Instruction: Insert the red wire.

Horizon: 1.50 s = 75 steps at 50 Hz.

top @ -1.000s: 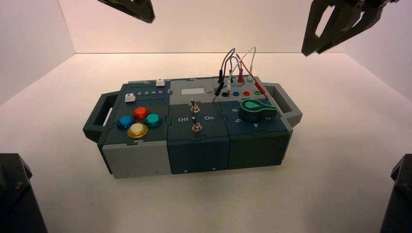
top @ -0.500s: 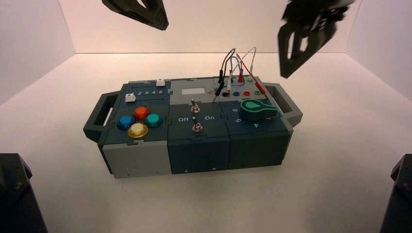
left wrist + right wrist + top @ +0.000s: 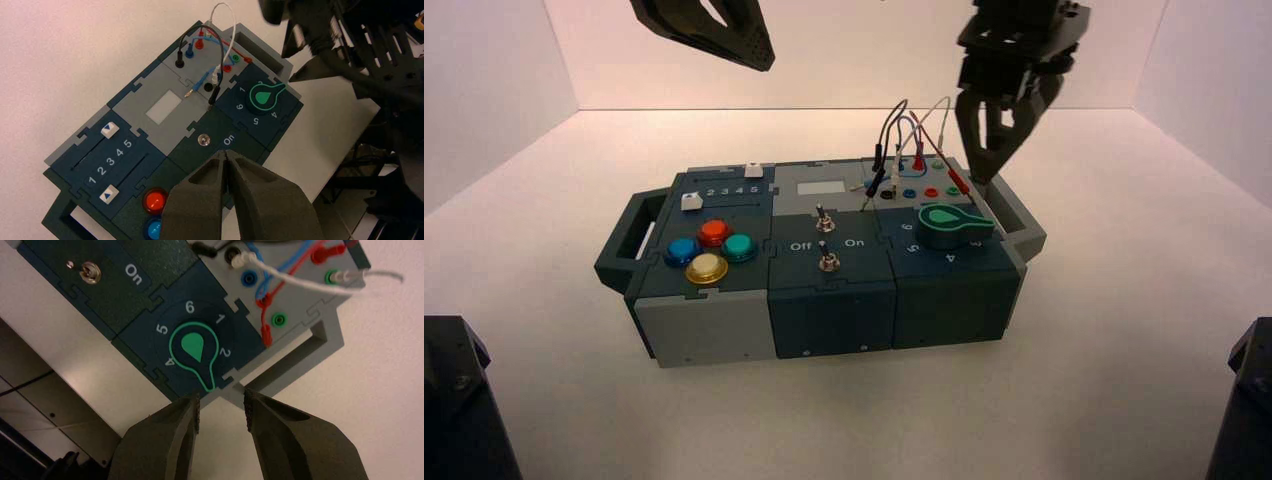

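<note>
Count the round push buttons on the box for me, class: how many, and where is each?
4, clustered on the box's left: red button at the back, blue button left, green button right, yellow button in front.

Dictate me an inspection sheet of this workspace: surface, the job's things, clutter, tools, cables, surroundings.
Surface: pale table under the box; no spill seen.
Job's things: red wire, its near plug lying loose by the panel's right edge; sockets include an uncovered green one.
Clutter: nothing seen.
Left tool: shut, empty, raised beyond the box's far side.
Right tool: open, empty, above the box's right-hand end.
Cables: black lead and blue lead each have a loose end on the box; white lead arches over.
Surroundings: pale walls.
</note>
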Each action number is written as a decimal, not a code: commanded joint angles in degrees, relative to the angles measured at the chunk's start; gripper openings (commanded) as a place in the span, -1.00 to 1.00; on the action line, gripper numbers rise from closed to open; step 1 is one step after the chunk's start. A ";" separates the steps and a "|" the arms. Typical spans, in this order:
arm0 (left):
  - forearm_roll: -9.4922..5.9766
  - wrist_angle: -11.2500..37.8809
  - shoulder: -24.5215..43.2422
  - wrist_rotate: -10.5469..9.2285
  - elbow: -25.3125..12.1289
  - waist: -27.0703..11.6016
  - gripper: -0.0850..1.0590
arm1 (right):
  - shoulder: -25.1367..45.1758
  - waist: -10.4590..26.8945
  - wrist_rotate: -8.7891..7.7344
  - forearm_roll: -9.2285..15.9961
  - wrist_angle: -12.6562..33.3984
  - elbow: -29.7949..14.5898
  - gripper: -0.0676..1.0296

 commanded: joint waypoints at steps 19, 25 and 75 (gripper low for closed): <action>-0.18 -0.35 -0.79 0.18 -0.44 -0.53 -0.87 | 6.06 0.18 -0.70 -4.04 2.64 -6.15 0.00; -0.09 -0.35 -0.88 0.35 -0.44 -0.53 -0.86 | 7.38 0.18 -0.62 -4.31 2.99 -6.94 0.00; 0.35 -0.35 -1.58 1.14 -0.35 -0.53 -0.87 | 15.56 0.18 -1.41 -6.86 5.98 -13.27 0.00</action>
